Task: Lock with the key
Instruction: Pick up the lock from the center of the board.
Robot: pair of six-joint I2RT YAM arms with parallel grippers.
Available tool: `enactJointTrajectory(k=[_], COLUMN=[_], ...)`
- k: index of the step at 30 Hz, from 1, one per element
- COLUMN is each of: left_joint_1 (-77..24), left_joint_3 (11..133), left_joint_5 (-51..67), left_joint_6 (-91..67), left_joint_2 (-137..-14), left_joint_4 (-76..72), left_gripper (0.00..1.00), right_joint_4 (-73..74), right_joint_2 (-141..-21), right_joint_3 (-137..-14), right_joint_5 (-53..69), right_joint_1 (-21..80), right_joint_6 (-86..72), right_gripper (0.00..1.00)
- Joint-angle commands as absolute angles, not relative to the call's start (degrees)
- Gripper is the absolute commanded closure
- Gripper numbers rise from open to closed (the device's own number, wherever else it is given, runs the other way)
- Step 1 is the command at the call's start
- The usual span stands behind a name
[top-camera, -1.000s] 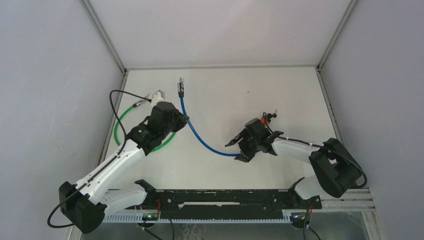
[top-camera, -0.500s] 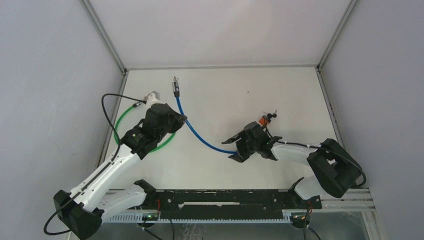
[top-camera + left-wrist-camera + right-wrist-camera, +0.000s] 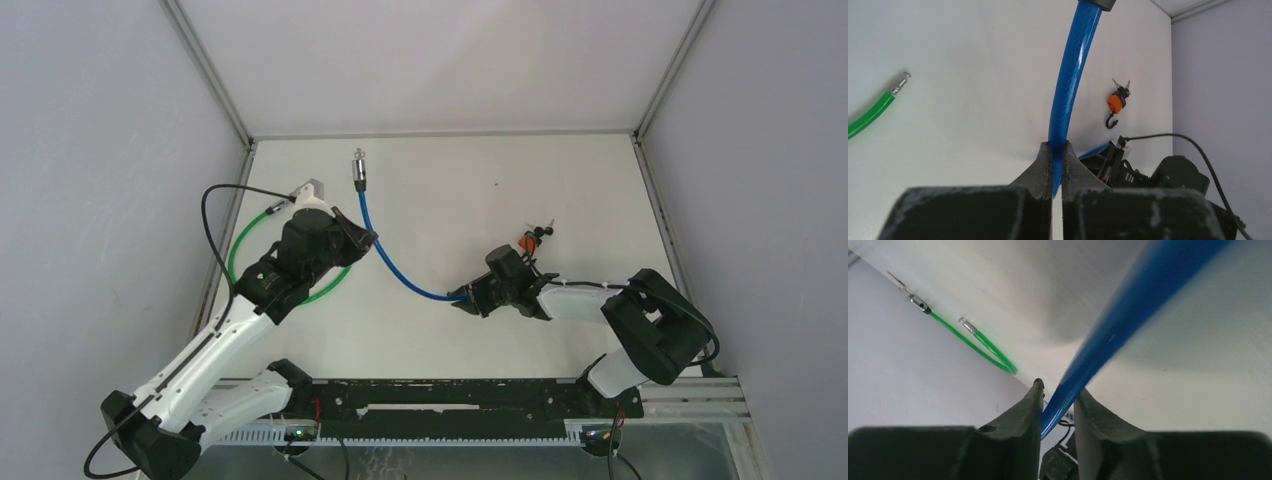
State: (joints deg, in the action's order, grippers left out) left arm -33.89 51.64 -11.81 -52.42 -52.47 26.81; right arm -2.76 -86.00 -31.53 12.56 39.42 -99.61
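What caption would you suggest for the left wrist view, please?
The left gripper clamps the blue cable; orange-tagged keys lie beyond.

There are two cable locks: one blue cable lock [image 3: 400,275] and one green cable lock [image 3: 873,113]. One key bunch [image 3: 1116,102] is in view, with one orange fob, one black hook and two key blades. Two grippers are present, one left gripper [image 3: 1057,150] and one right gripper [image 3: 1058,390], over one white table [image 3: 560,180].

Ahead of the left tool [image 3: 1056,148], the blue cable [image 3: 1073,75] is cut off at the top edge; the keys [image 3: 1117,101] are clear enough to tell apart.
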Motion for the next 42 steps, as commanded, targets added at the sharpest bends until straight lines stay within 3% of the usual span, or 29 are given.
enactJointTrajectory(k=[1,3,4,21,30,42], left_joint_1=[-34.19,-34.14,-34.18,-34.11,-34.08,-34.18], left_joint_3=[51.84,51.3,51.14,49.09,49.3,55.36], left_joint_5=[-6.8,-7.75,-8.34,-9.73,-7.99,1.42], left_joint_6=[-45.38,-44.11,-43.82,-40.71,-37.69,-33.97], left_joint_2=[-50.1,-49.77,-49.66,-51.6,-55.61,-77.26], left_joint_4=[21.33,21.88,22.3,23.09,24.82,26.76], left_gripper=[1.0,1.0,1.0,1.0,1.0,1.0], right_joint_4=[-4.03,-2.24,-1.54,16.11,18.6,25.31], right_joint_2=[-84.17,-83.42,-83.11,-69.7,-68.8,-79.27], right_joint_3=[-31.73,-31.77,-31.95,-36.98,-41.22,-50.12], right_joint_5=[11.28,10.78,10.92,-2.92,-10.44,-1.41], right_joint_1=[39.89,39.93,39.78,42.47,48.55,49.26], right_joint_6=[-99.5,-98.71,-98.0,-88.13,-72.9,-45.92], right_gripper=[0.8,0.97,1.0,1.0,1.0,1.0])
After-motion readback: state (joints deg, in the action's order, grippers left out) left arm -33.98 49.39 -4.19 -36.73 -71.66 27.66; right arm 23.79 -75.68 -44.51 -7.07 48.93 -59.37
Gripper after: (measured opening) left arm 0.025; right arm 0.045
